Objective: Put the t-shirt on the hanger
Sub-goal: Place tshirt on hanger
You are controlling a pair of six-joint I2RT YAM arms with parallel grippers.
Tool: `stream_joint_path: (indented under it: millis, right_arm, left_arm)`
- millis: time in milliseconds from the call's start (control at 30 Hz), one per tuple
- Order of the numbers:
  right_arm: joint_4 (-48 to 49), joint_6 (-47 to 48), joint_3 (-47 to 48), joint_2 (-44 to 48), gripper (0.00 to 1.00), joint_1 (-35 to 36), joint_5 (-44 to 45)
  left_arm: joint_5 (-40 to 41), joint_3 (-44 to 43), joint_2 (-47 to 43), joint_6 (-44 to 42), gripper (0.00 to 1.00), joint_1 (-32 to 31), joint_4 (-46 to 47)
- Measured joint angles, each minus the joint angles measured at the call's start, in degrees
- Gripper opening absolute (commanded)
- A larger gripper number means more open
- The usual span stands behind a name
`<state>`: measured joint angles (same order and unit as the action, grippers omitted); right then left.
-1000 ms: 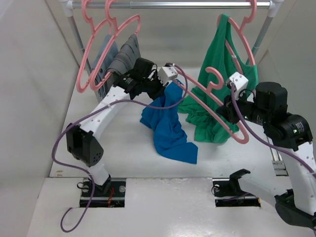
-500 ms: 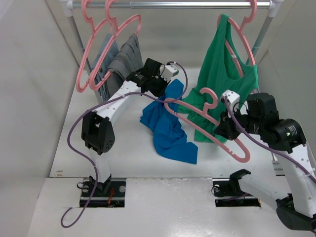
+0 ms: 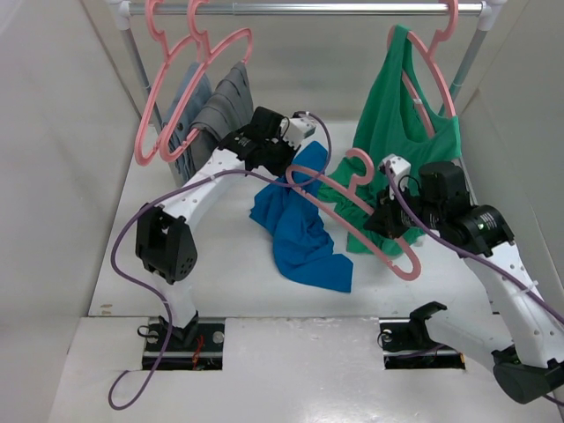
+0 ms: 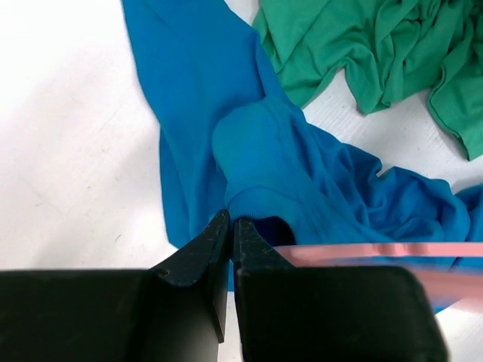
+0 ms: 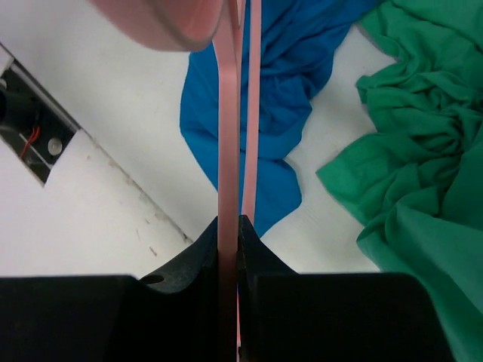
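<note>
Left gripper [image 4: 230,220] has its fingers pressed tight on a fold of the blue t-shirt [image 3: 300,233]. It's holding that bit up while the rest trails down in a heap around the middle of the table [image 3: 176,256]. Right gripper [image 5: 230,222] is pinching the pink hanger [image 5: 226,136], which is up off the table and tilted, one end poking right beside the lifted fold. Can't tell if it's actually inside the shirt. The green top [image 3: 388,132] is bunched just beside the shirt, toward the table's right edge.
</note>
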<state>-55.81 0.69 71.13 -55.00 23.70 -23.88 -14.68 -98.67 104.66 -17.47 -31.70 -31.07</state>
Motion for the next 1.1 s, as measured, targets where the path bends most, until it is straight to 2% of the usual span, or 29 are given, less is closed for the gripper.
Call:
stream_joint_path:
  millis: [533,800,1100]
  right_arm:
    - [6.3,-5.9,-3.1,-3.9,0.00,4.7,7.0]
    - [15.5,-11.9,-8.4,-4.3,0.00,13.1,15.0]
    - [27.6,-12.9,-12.8,-1.6,0.00,21.2,27.9]
  left_arm:
    - [0.3,-0.1,-0.9,0.4,0.00,0.2,0.3]
    - [-3.0,-0.4,-3.1,1.4,0.00,-1.8,-1.4]
    - [-7.3,-0.9,-11.8,0.3,0.00,-3.5,-4.4]
